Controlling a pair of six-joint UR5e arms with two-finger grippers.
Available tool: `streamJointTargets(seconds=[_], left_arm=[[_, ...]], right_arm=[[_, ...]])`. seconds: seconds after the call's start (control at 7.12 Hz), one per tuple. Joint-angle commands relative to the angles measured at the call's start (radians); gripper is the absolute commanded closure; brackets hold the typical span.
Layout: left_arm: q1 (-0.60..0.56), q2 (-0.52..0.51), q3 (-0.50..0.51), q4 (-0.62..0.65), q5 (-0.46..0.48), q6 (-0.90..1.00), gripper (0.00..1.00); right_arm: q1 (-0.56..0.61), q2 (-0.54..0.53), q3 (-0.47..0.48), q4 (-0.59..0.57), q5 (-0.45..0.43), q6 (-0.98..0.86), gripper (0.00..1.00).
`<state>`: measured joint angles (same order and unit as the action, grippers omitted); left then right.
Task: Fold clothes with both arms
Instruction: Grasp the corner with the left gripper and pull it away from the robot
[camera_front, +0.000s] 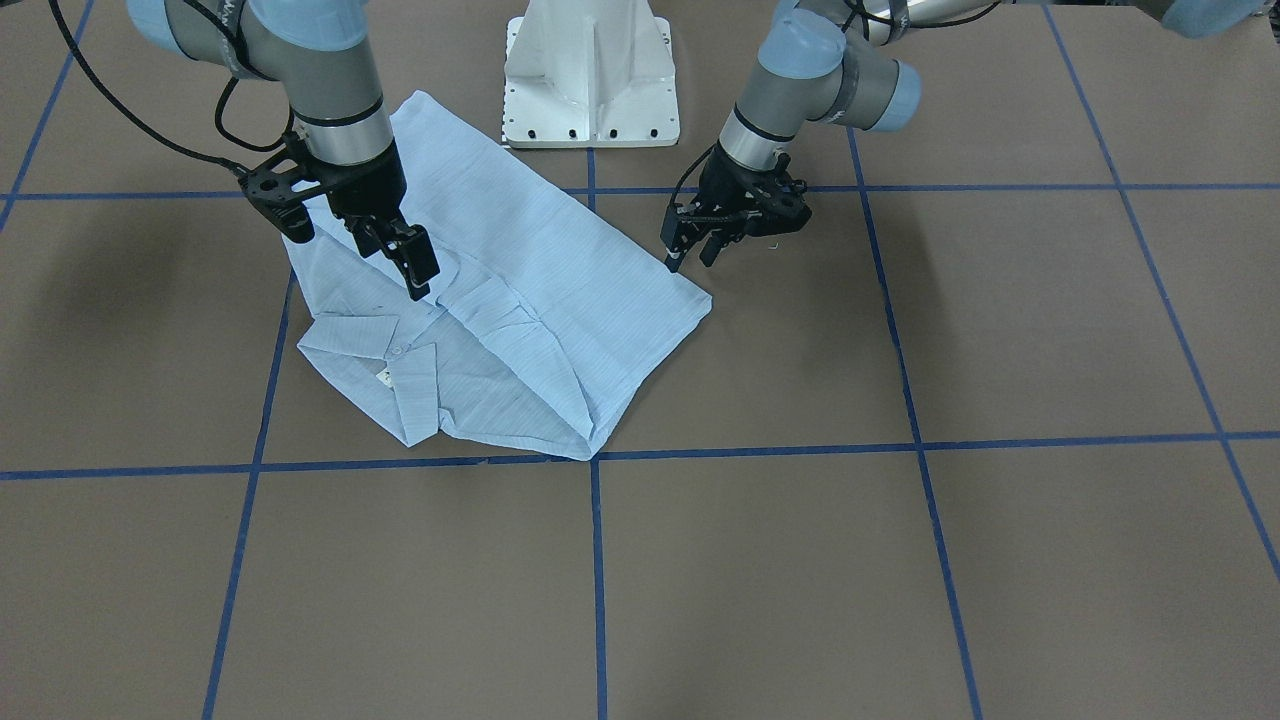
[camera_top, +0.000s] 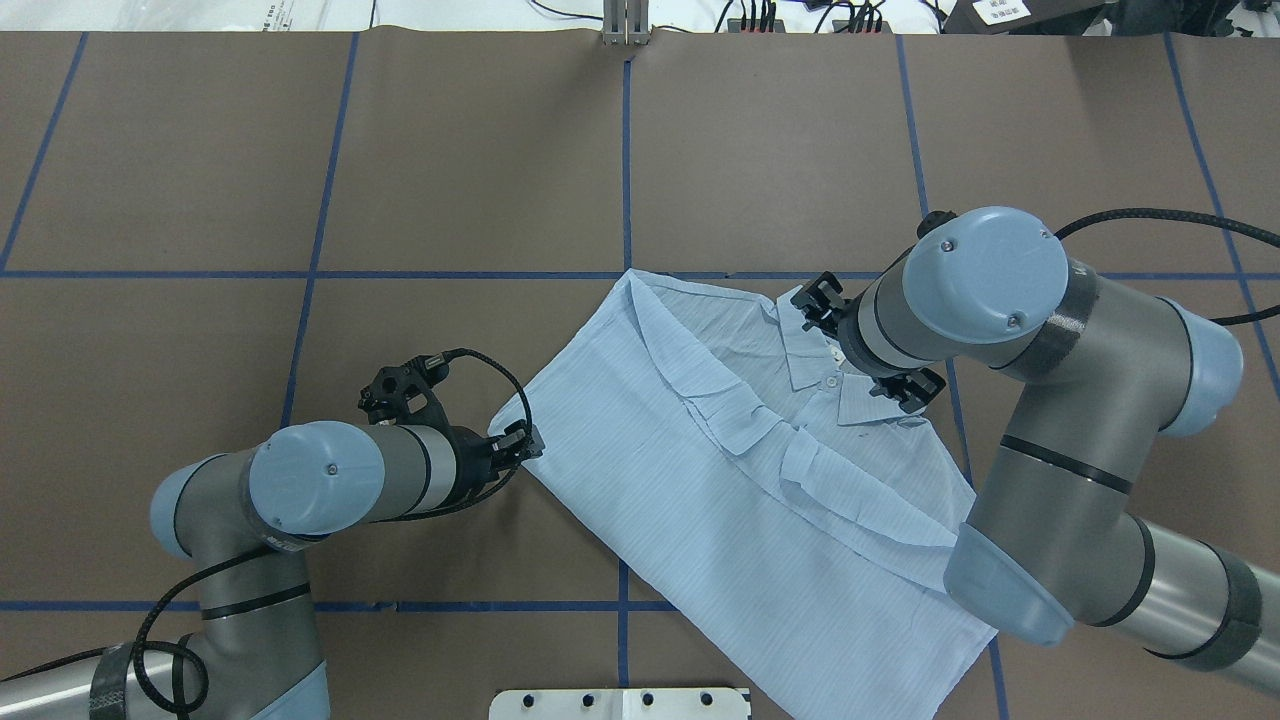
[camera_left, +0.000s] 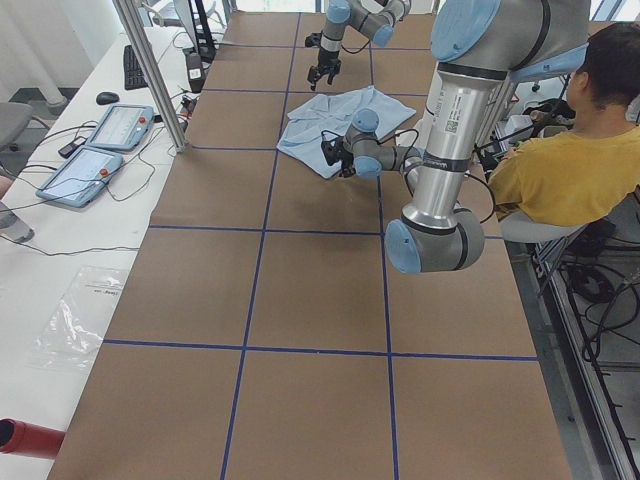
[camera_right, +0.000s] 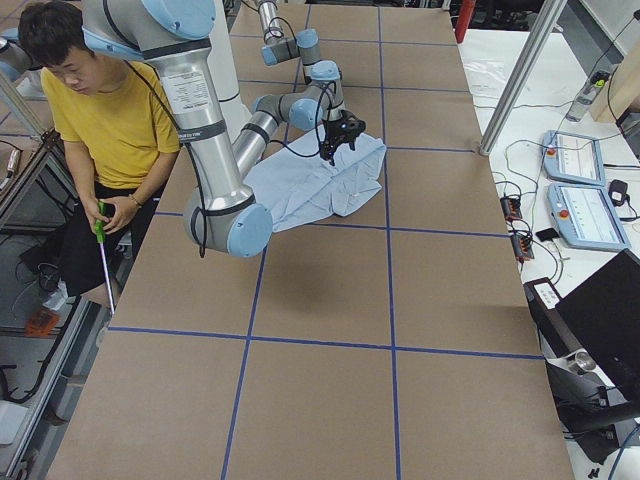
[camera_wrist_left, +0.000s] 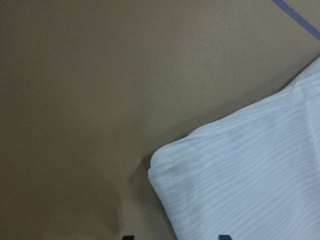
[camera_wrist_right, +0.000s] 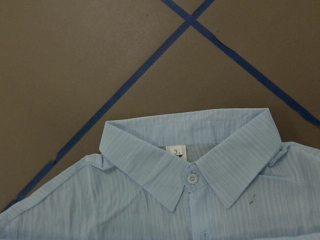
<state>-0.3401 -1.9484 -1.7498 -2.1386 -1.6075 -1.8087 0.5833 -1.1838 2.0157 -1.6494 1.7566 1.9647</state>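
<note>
Shirt (camera_top: 720, 500) flat on table (camera_front: 900, 560), part-folded, long axis diagonal: one short end at left, other end near-right by the base (camera_top: 620, 705). Collar (camera_wrist_right: 200, 150) sits on the far-right edge, pointing far. L gripper (camera_front: 690, 262) is low, just beside the shirt's left corner (camera_wrist_left: 170, 170), jaws apart, empty. Its wrist view puts that corner straight ahead, in line w/ the gap but not yet between the tips. R gripper (camera_front: 398, 265) hangs over the cloth just on the near side of the collar, jaws look apart, nothing held; cloth under it lies flat. So L is the one nearer an edge it can pinch, while R is by the collar w/ the far edge close by. Judgement: next grab turns on L going a short way fwd onto the corner. R needs an edge too, prob. collar/shoulder side, so the fold runs across the long axis.
</note>
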Motion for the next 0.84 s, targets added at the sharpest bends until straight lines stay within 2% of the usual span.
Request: streamJointTargets(seconds=[0.0,0.14,0.28,0.42,0.7], left_arm=[[0.0,-0.014,0.019,-0.001,0.006,0.0,0.45],[-0.004,-0.014,0.018,0.0,0.008,0.0,0.63],[-0.005,-0.014,0.018,0.0,0.008,-0.001,1.0],[-0.01,-0.015,0.015,0.0,0.008,0.0,1.0],[-0.097,-0.027,0.021,0.0,0.004,0.055,1.0]], right_arm=[[0.004,-0.005,0.0,0.0,0.004,0.0,0.0],[0.004,-0.008,-0.006,0.0,0.004,-0.001,0.0],[0.004,-0.007,-0.006,0.0,0.006,-0.001,0.0],[0.004,-0.007,-0.006,0.0,0.006,-0.001,0.0],[0.004,-0.008,-0.011,-0.001,0.006,-0.015,0.0]])
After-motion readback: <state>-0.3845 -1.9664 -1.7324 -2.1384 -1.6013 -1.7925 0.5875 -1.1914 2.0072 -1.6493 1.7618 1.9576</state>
